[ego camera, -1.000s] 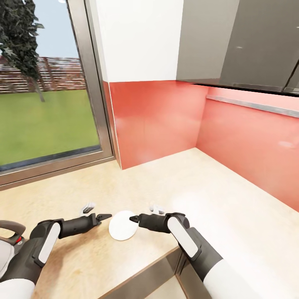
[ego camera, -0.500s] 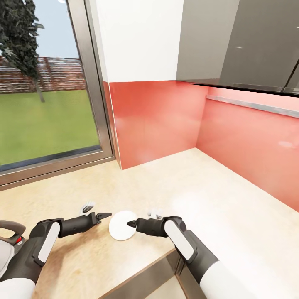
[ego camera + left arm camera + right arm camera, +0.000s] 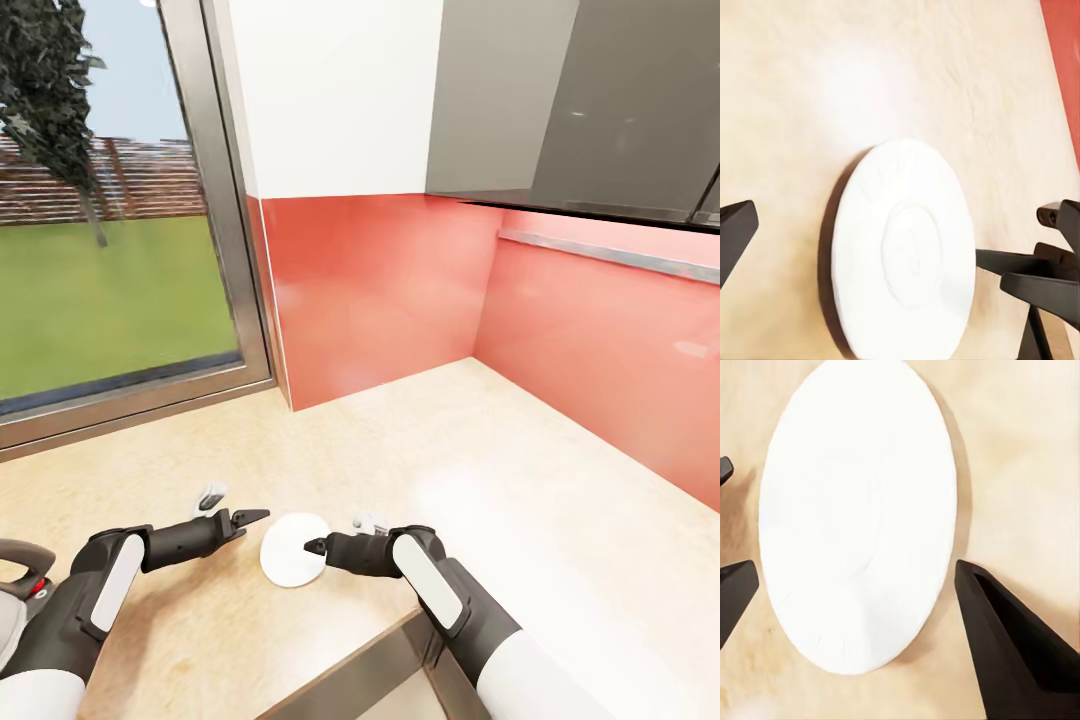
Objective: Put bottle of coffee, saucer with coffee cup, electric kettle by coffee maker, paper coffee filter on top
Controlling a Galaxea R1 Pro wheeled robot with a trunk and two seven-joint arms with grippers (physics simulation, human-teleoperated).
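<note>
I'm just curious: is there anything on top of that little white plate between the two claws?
No. The saucer lies flat on the countertop with its top bare: no cup on it. The right gripper is at its edge, the left gripper close by. What is beneath it is covered.

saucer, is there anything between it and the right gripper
Nothing visible. The saucer lies flat on the countertop, and the right gripper sits open at its edge, with bare worktop on either side.
</note>
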